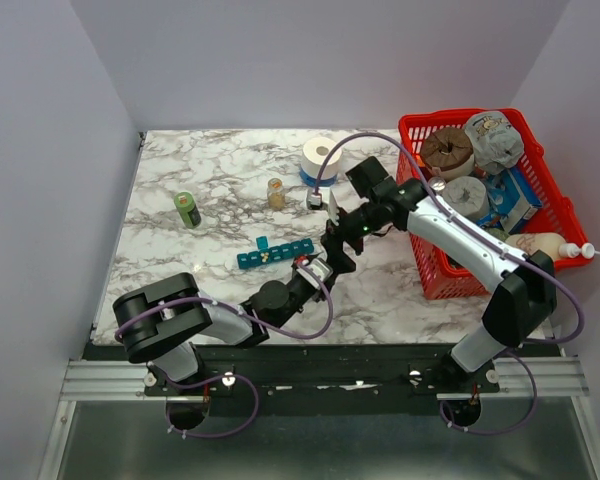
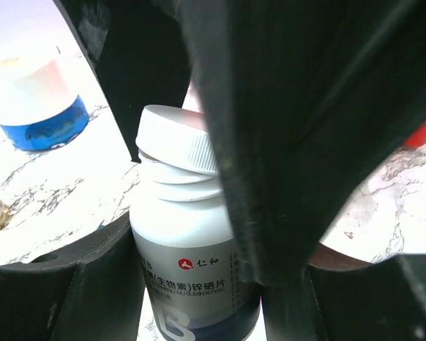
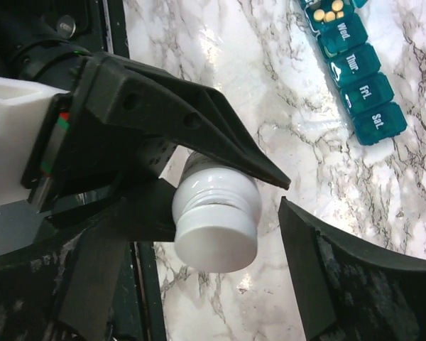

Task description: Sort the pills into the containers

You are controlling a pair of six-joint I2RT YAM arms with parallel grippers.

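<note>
We are clamping the slick bottle (image 2: 181,241) mid-body in the left gripper (image 2: 192,298); right gripper (image 3: 207,249) gaping around its seemingly loose cap (image 3: 220,224).

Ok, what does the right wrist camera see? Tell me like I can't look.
A white bottle is held by the left gripper, its white cap between the open fingers of the right gripper. Beyond it on the marble table lies a teal pill organizer, one compartment open with tan pills inside.
</note>
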